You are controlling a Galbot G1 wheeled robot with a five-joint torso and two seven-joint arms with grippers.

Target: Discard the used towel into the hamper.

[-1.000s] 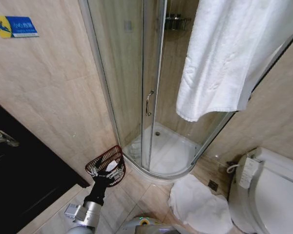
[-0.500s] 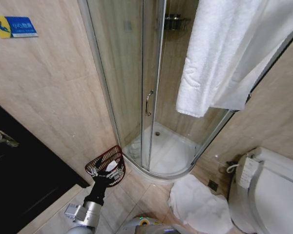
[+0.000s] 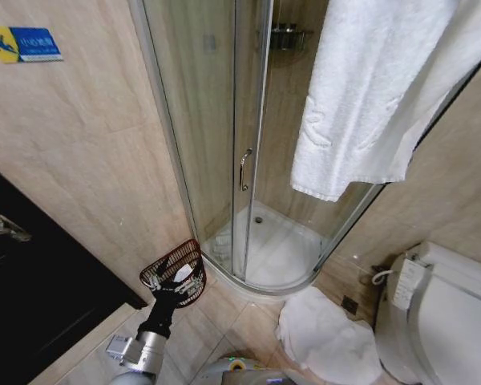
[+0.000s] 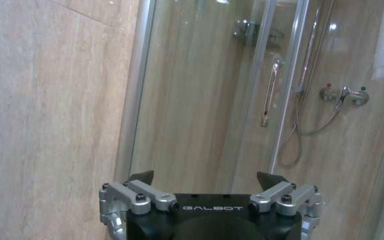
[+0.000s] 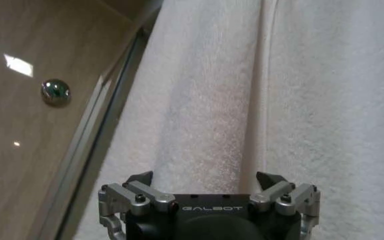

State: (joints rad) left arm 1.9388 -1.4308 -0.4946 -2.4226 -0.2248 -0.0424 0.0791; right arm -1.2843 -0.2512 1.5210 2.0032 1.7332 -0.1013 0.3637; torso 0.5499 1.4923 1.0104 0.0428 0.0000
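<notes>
The towel [image 3: 381, 88] is thick white terry cloth, matt and nubbly, its looped pile plain in the right wrist view. The hamper [image 3: 175, 271] looks like thin ribbed plastic or wire, dark reddish-brown. The shower door [image 3: 200, 120] is smooth clear glass in polished metal framing, with a chrome handle [image 3: 243, 168]. Wall tiles [image 3: 80, 160] are glossy beige stone-look. The toilet [image 3: 453, 321] is shiny white.

Left arm low at near left, reaching forward, left gripper [image 3: 176, 282] open. Right gripper [image 5: 205, 181] raised high at right, fingers spread apart.
</notes>
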